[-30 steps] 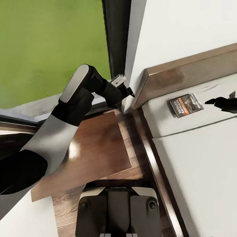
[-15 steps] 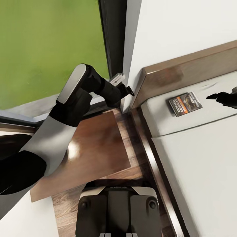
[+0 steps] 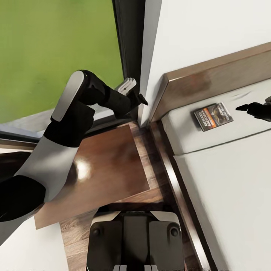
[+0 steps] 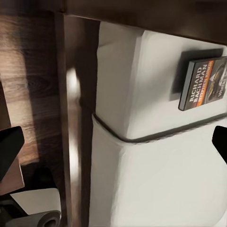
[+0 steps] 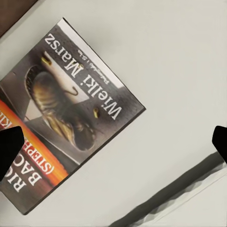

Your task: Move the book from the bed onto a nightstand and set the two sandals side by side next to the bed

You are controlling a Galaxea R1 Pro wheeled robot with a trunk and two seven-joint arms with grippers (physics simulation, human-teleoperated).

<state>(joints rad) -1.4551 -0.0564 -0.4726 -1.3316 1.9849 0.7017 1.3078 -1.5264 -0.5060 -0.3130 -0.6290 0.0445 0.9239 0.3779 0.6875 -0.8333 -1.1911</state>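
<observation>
Since the earlier frames the left arm (image 3: pixel 71 113) has swung away from the bed (image 3: pixel 226 195), toward the window, while the book (image 3: pixel 213 116) lies where it did on the mattress.

Nearest the robot's base (image 3: pixel 135 241), the nightstand (image 3: pixel 101 177) stands just beside the bed frame, its glossy brown top bare apart from the arm's shadow. The left arm is raised above the nightstand's far edge. The left tool (image 3: pixel 136 97) points toward the bed's headboard (image 3: pixel 210 86), at the corner where wall meets window frame; its fingers are spread wide and hold nothing.

The book rests flat on the bed, near the headboard and close to the mattress edge on the nightstand side. The right tool (image 3: pixel 250 110) hovers just beyond the book, on the side away from the nightstand, apart from it. In the right wrist view its fingertips (image 5: pixel 10 146) stand wide apart over the cover, released, gripping nothing.
</observation>
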